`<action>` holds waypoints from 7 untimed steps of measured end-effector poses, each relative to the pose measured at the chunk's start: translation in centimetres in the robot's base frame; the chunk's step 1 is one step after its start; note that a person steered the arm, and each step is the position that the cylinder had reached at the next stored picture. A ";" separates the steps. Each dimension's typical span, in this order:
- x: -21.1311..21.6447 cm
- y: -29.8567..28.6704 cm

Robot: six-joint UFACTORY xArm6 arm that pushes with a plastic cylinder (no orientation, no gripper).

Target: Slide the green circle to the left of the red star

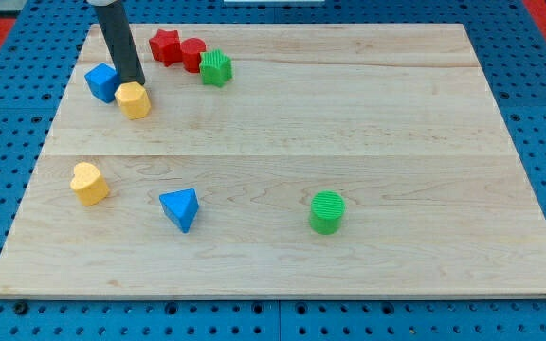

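Observation:
The green circle (pixel 327 211) stands low on the board, right of centre. The red star (pixel 165 45) sits at the view's top left, touching a red cylinder (pixel 192 54). A second green block (pixel 215 68), ribbed and angular, lies just right of that cylinder. My tip (pixel 133 83) is at the view's upper left, between the blue block (pixel 101 82) and the yellow hexagon (pixel 134 99), touching or nearly touching the yellow one. It is far from the green circle.
A yellow heart-like block (pixel 89 183) lies at the view's left, lower half. A blue triangle (pixel 180 208) lies right of it. The wooden board (pixel 282 142) rests on a blue pegboard (pixel 538 114).

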State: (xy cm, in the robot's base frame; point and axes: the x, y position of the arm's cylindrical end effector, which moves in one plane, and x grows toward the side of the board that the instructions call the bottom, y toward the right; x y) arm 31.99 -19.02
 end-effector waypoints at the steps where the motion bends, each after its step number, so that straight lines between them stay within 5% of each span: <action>1: 0.2 11.7; 3: 8.3 34.4; 4: 13.7 35.0; 5: 23.7 35.0; 6: 27.0 32.9; 7: 24.0 26.2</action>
State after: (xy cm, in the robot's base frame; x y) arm 56.04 7.13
